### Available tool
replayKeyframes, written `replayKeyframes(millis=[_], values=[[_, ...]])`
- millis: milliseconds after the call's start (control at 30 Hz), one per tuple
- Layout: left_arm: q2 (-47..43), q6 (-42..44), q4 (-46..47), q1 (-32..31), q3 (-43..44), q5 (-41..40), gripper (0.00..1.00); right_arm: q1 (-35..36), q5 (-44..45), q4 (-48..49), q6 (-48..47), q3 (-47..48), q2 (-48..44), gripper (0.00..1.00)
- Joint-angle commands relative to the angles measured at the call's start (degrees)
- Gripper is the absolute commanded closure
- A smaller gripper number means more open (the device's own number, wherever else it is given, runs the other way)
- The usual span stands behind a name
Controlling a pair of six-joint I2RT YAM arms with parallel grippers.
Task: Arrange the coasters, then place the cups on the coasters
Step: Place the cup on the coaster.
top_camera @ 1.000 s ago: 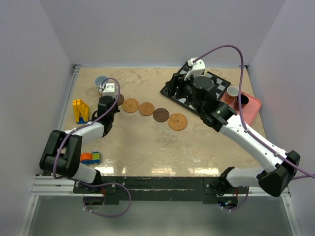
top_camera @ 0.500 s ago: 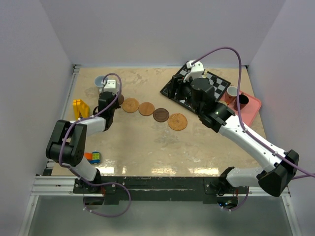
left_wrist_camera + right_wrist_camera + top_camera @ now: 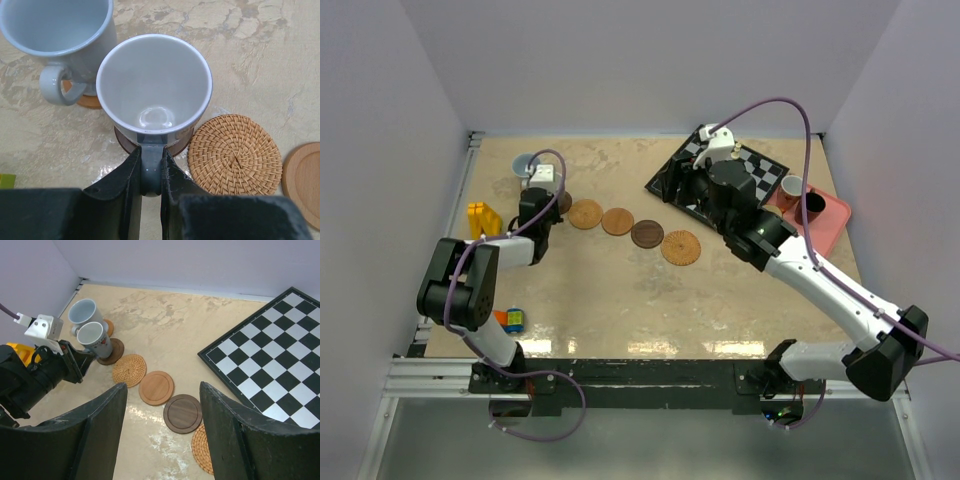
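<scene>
Two mugs crowd the far-left corner of the table (image 3: 620,300): the pale blue mug (image 3: 55,25) sits on a tan coaster (image 3: 87,101). The left gripper (image 3: 150,172), clamped on the handle of the grey-white mug (image 3: 155,85), holds it upright over a dark brown coaster (image 3: 123,141), likely to seat it. The right gripper (image 3: 162,435) hangs with its fingers apart and empty.

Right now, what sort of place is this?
Probably a robot test cell: plain white walls box in the table, the left arm and right arm are mounted at its near edge, and a chessboard serves as prop.
</scene>
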Motion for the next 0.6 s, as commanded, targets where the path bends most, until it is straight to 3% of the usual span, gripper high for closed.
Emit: replayKeyframes(millis=[0,567], values=[[0.0,0.2,7.2,1.1,3.6,1.5,1.0,0.1,1.4,2.3,0.8,-0.4,-2.4,0.36],[2.3,-1.8,-0.8,1.7,8.1,1.9,1.0,0.1,0.7,2.3,0.9,-0.4,-2.0,0.36]])
